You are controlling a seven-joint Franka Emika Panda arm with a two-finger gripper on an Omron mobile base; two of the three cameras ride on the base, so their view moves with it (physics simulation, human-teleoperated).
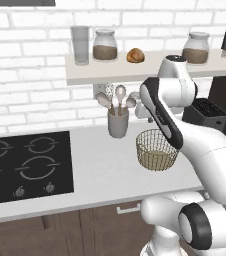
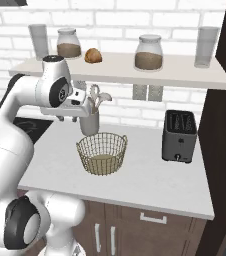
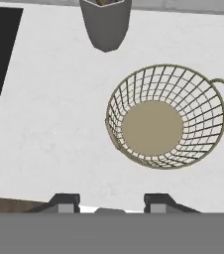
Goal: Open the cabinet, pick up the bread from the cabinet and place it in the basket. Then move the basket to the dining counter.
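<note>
Presently the gripper (image 3: 111,201) is seen with its fingers parted and nothing between them. The basket (image 3: 166,116) is found ahead of the fingertips, empty, while the bread (image 1: 135,55) rests well above on the shelf (image 1: 100,74). The bun is judged light, soft and glossy; it should be pinched gently across its middle.
</note>
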